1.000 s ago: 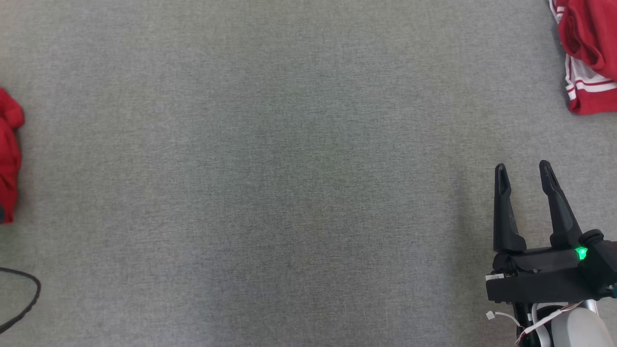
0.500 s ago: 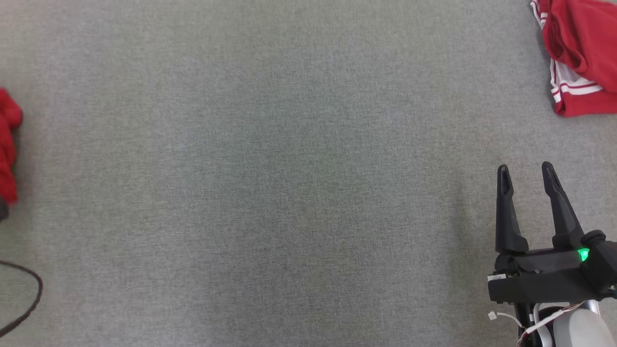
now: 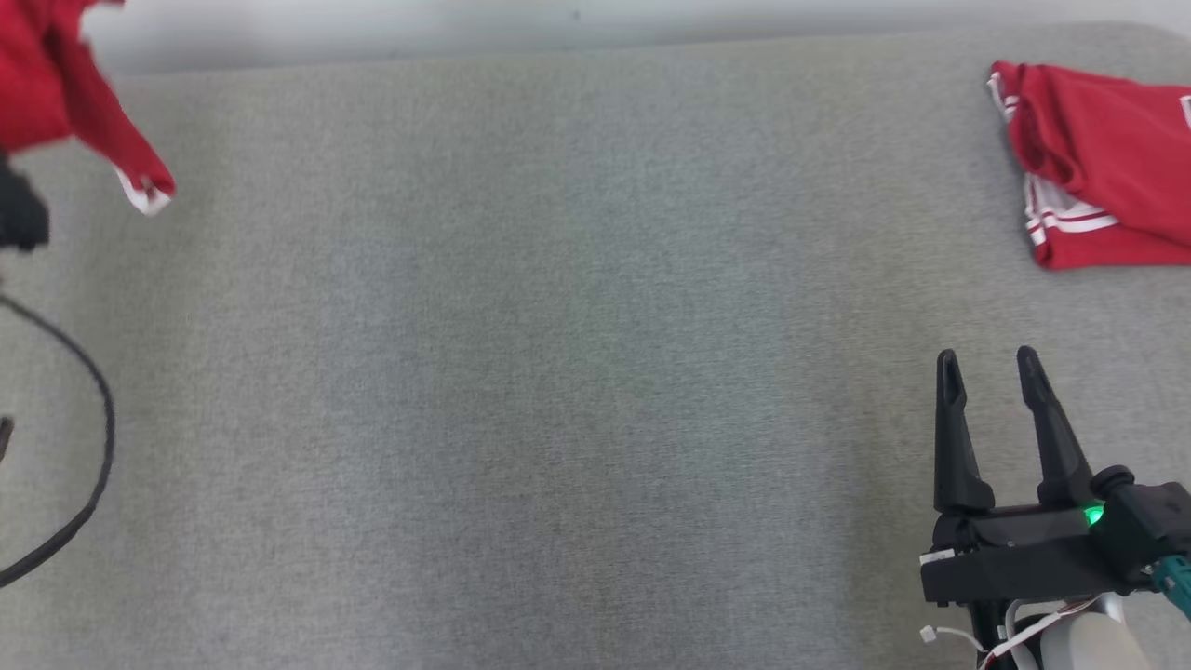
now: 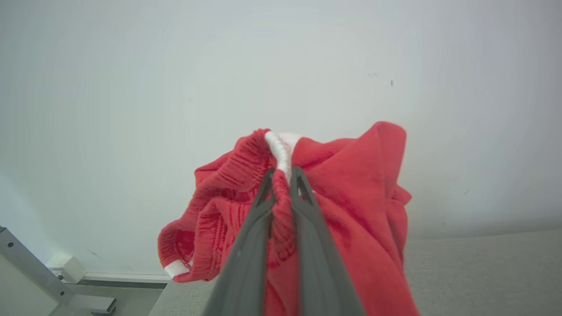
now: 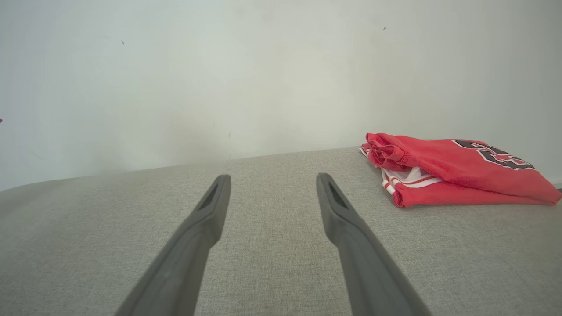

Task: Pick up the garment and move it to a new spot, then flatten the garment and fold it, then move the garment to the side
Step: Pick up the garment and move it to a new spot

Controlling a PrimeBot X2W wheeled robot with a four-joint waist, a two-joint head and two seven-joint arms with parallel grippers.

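Observation:
The garment (image 4: 351, 197) is a bunched red piece with a white trim, hanging in the air in front of a pale wall. My left gripper (image 4: 283, 175) is shut on its ribbed edge, and cloth bulges out on both sides of the fingers. In the head view the garment (image 3: 65, 102) hangs at the top left, a white-tipped corner dangling above the grey cloth surface (image 3: 558, 372). My right gripper (image 3: 986, 358) stands open at the lower right, low over the surface, with nothing between its fingers (image 5: 210, 206).
A folded red jersey with white stripes (image 3: 1103, 177) lies at the far right of the surface, ahead of my right gripper (image 5: 272, 177). A black cable (image 3: 88, 475) loops at the left edge. A pale wall runs behind the surface. A metal frame (image 4: 39, 281) stands at the lower left.
My left gripper has shut on the garment and raised it off the surface at the left. The head camera has tilted up, showing the wall's foot. The right gripper stays open.

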